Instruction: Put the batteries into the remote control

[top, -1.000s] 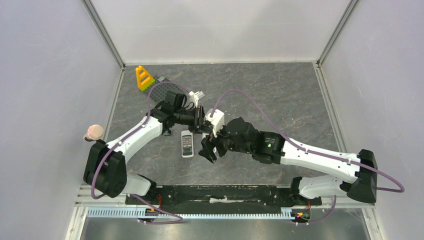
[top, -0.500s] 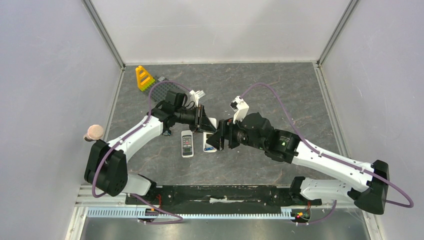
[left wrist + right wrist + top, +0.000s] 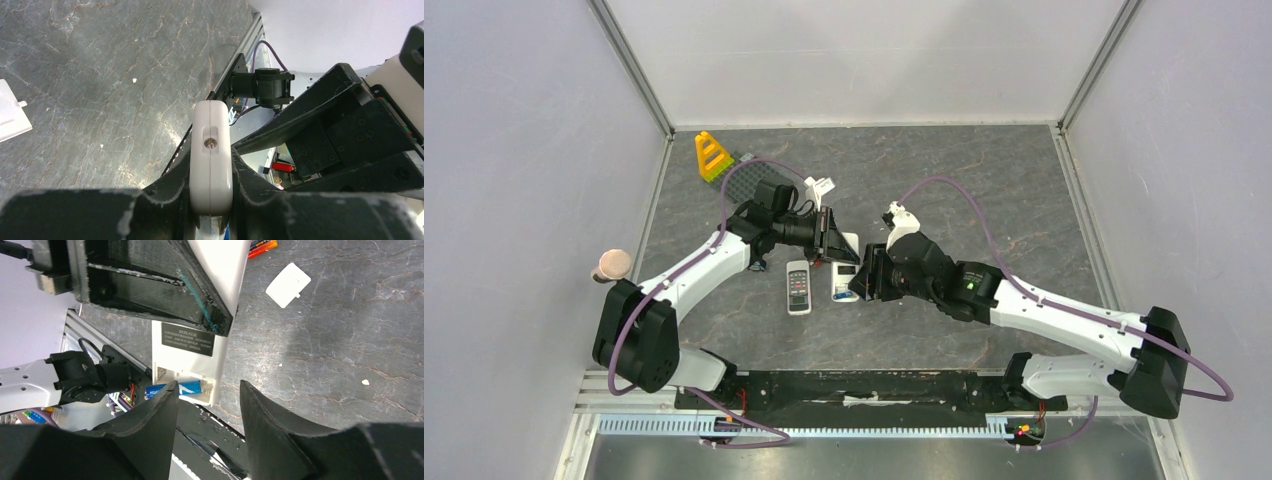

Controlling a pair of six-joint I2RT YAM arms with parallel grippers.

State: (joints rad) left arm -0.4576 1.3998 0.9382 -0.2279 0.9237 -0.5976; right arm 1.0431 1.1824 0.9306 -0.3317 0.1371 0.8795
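- Pale, plain walls (image 3: 524, 150) close in three sides, with metal rails in the corners.
- The worktop (image 3: 984, 190) is dark grey with marble-like veins and a few white specks.
- The left arm (image 3: 694, 270) and right arm (image 3: 1064, 315) reach inward and meet near the middle.
- The white remote (image 3: 845, 275) is at the centre, its back facing up and its battery bay open at the near end. The left fingers (image 3: 172, 185) are clamped on its front and back.
- The right fingers (image 3: 150, 430) stand apart at the bay end. Worktop shows between them.
- A second remote (image 3: 798, 287), buttons up, lies just left of the white one.
- A yellow triangular block (image 3: 712, 155) sits in the far left corner beside a dark grid tray (image 3: 746, 182).
- A white battery cover (image 3: 287, 285) lies loose on the worktop.
- One blue battery (image 3: 187, 387) lies across the open bay.
- The orange batteries (image 3: 262, 246) lie on the worktop beyond the cover.
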